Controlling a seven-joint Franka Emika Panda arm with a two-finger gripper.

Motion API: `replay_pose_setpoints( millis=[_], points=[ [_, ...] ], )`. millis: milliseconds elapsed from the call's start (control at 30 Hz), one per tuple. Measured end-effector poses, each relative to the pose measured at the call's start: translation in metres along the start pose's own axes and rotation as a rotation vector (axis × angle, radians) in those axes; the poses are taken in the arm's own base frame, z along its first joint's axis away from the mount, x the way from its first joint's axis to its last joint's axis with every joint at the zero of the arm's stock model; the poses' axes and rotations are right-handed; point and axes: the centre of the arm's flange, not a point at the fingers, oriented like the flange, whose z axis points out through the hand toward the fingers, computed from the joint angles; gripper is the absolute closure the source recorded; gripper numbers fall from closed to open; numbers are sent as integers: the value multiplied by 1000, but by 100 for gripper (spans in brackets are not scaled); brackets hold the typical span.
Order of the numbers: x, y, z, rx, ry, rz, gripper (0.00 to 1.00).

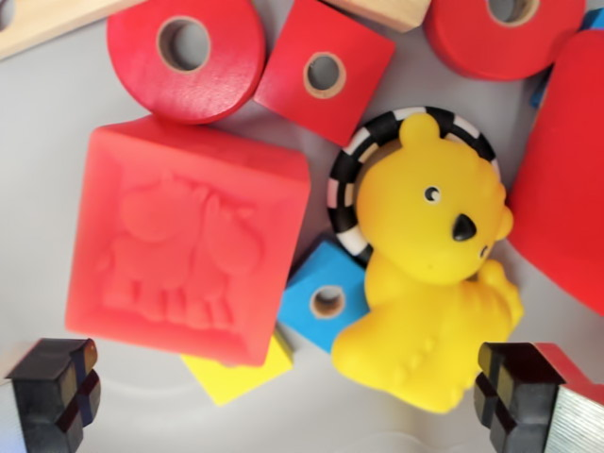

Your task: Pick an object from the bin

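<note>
— Where, relative to the gripper point(293, 401)?
— Just above it: yellow bear point(429, 274) beside the right finger, red cube point(189, 241) (embossed) nearer the left.
— Jaws?
— Spread wide, gripping nothing; 2 fingertips point(57, 387) visible.

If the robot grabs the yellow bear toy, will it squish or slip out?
The yellow rubbery bear toy looks soft and moulded, so it probably squishes a little when squeezed. Its skin looks smooth and rounded, so it might slide out of the jaws. It is lumpy and lies on its side, leaning on a black-and-white striped ring, so it would likely wobble, not roll far.
</note>
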Motion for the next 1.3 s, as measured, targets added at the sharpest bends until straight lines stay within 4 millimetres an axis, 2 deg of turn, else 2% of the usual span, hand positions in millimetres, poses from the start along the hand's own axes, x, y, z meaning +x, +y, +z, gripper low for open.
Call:
replay_pose_setpoints(
  millis=[200, 400, 1000, 1033, 1300],
  points=[
    [2, -2, 27, 7, -2, 6, 0],
    [-2, -8, 33, 44, -10, 2, 0],
    [-2, -8, 33, 44, -10, 2, 0],
    [-2, -8, 33, 44, -10, 2, 100],
    [-2, -8, 33, 44, -10, 2, 100]
  ],
)
